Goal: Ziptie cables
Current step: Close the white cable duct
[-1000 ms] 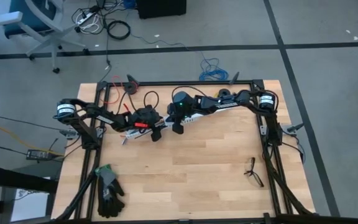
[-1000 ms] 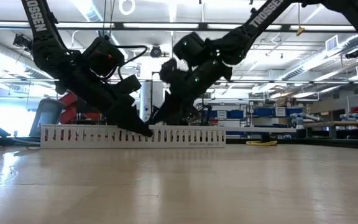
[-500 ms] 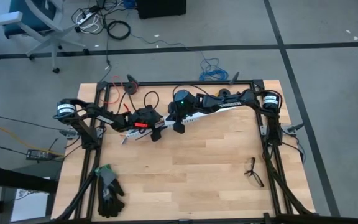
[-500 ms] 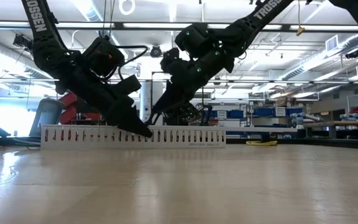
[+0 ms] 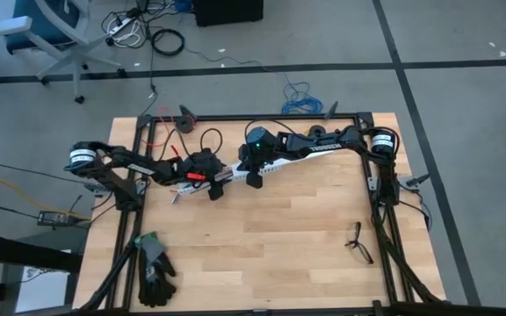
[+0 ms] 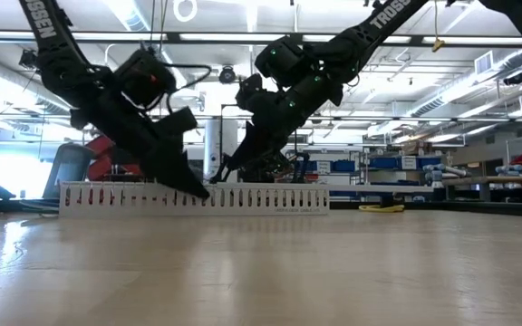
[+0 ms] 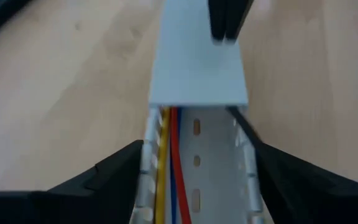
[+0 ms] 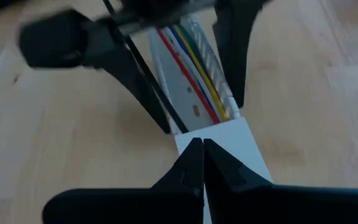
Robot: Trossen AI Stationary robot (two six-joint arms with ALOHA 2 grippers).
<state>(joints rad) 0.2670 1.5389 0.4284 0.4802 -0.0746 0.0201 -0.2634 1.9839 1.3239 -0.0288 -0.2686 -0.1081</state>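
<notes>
A white slotted channel (image 6: 270,197) lies across the far half of the table. The cables (image 7: 166,162), red, blue, green and yellow wires, run inside its open part (image 8: 194,68). A thin black strip, the ziptie (image 8: 151,81), slants along the wall opposite the wires (image 7: 244,134). A white cover (image 8: 235,155) closes the channel's right part. My left gripper (image 7: 197,146) is open, one finger on each side of the open channel (image 5: 216,186). My right gripper (image 8: 202,144) is shut, pointing down at the cover's end (image 5: 253,182). My left gripper's fingers (image 7: 110,177) stand close along the channel's two outer walls; whether they touch them I cannot tell. My right gripper's shut tips (image 8: 194,152) hang at the end edge of the cover (image 8: 188,138), slanting down from the table's right; whether they touch it I cannot tell.
A pair of black gloves (image 5: 155,268) lies at the near left corner. A small black forked object (image 5: 357,243) lies near the right edge. Loose red and black leads (image 5: 161,127) sit at the far left. Bare wood spreads across the table's near middle (image 5: 271,228).
My left gripper's fingertips have drawn back a little along the channel toward the table's left as the arm shifted. My right gripper has risen slightly above the channel, staying shut. The channel and the cables have kept their place.
</notes>
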